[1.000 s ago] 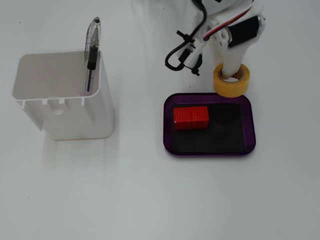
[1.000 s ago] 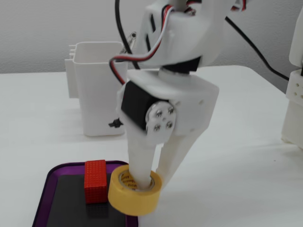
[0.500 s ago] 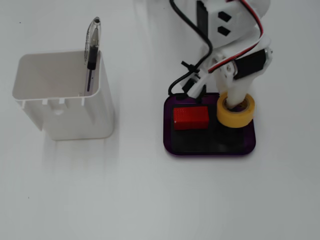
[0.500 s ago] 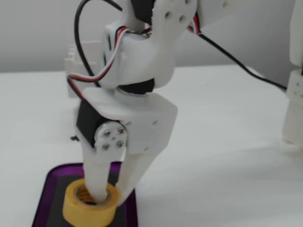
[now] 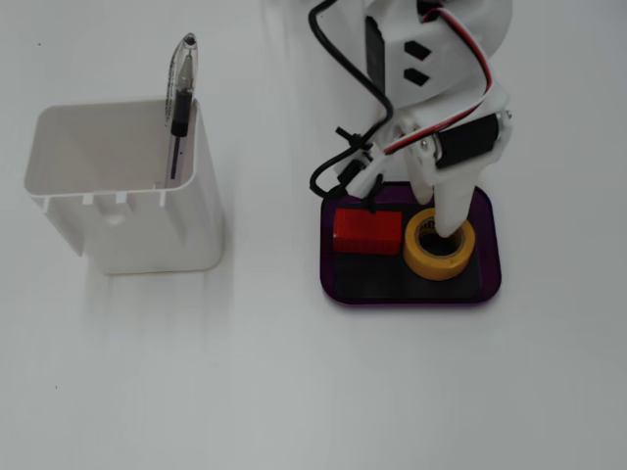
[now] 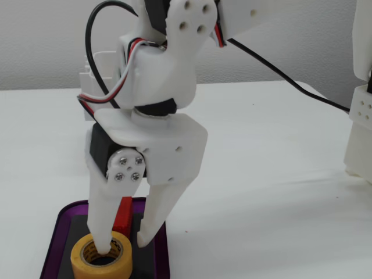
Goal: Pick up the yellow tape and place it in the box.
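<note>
Yellow tape (image 5: 438, 246) lying flat in box (image 5: 490, 286), well away from table's far edge, just right of red block (image 5: 367, 232). Gripper (image 6: 125, 243) tilted above, jaws parted: one finger (image 6: 102, 224) down roll's hole, other outside its wall. Lift looks clear: straight up.

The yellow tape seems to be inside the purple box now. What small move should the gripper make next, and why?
Probably lift straight up. The yellow tape already lies flat on the floor of the box beside the red block. The gripper is open, one finger in the roll's hole, so a sideways move could drag it.
</note>
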`<act>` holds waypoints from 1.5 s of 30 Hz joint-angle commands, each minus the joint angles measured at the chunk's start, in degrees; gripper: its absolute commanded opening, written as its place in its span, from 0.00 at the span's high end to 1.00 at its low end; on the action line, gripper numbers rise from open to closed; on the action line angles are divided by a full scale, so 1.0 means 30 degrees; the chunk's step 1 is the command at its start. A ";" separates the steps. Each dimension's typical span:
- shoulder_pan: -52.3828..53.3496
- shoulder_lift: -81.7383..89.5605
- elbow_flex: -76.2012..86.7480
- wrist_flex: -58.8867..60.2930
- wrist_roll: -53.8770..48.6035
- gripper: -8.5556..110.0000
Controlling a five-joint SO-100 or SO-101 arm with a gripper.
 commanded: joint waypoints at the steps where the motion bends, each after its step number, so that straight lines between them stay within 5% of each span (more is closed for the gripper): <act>1: -0.0176 0.3193 -0.1641 0.2139 0.0117 0.84; 9: 0.0000 1.1455 -0.2490 0.6475 0.0146 0.84; 15: 0.0293 1.7080 0.3896 0.7500 0.1143 0.84; 34: 0.4453 3.6797 2.7305 0.0674 0.1260 0.84; 40: 0.4336 4.2627 3.1523 0.0879 0.1289 0.84; 45: 0.4395 4.2070 3.2578 0.0879 0.1318 0.84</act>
